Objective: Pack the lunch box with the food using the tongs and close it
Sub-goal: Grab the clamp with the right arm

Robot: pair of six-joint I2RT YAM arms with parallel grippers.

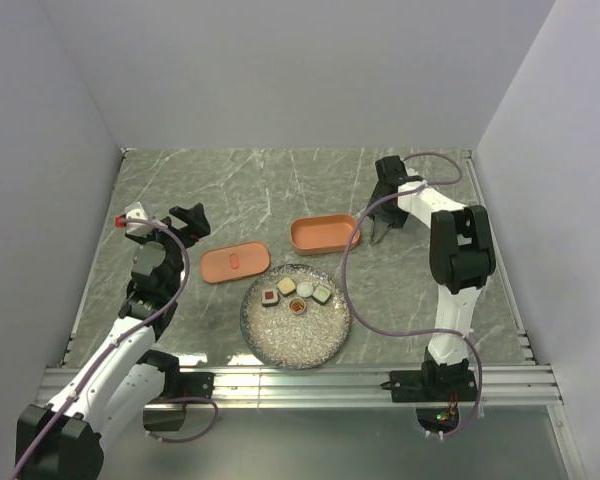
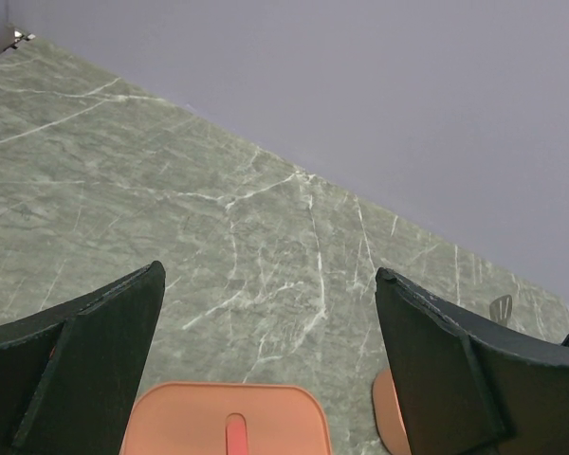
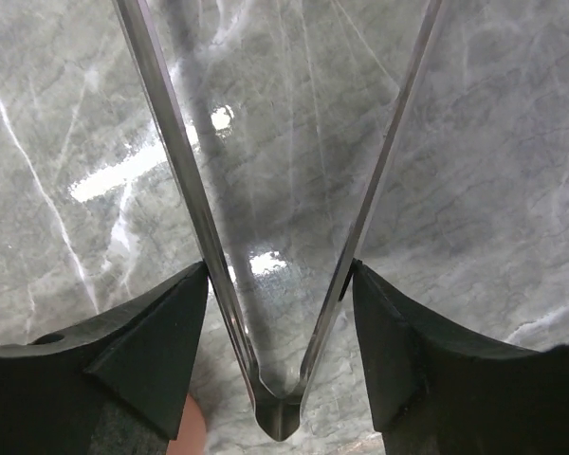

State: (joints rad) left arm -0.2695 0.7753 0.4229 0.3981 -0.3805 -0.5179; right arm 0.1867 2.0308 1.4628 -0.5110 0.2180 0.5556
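R pincer [image 3: 280, 270] is clamped on the tongs [image 3: 182, 175]. Its 2 black fingers [image 3: 147, 355] press vs. the outer sides of both thin metal arms, just above the joint of the V. The joint sits low betw. the fingers, and the 2 arms spread apart away fr. the wrist cam, over the grey marbled table [image 3: 66, 142]. Can't tell whether the tong tips touch the table.

In the top view that pincer points down just beside the right end of the lunch box [image 1: 325, 235]. The box is an open salmon-orange tray w/ its lid off, standing on the table's far half.

The lid [image 1: 235, 263] lies flat on the table w/ its red mark up. It's left of the tray, nearer the arms, and apart fr. it.

The speckled grey plate [image 1: 300, 342] sits betw. the 2 arms, on the near side of tray and lid. The food [image 1: 286, 287] is on the plate's far half: 5 pcs, 4 in a row and 1 red-topped just nearer.

L pincer [image 1: 192, 222] has its jaws wide apart and holds nothing. It's above the table just left of the lid. Its wrist cam shows the lid low betw. the 2 dark fingers [image 2: 85, 360], w/ an edge of the tray by the right-side one.
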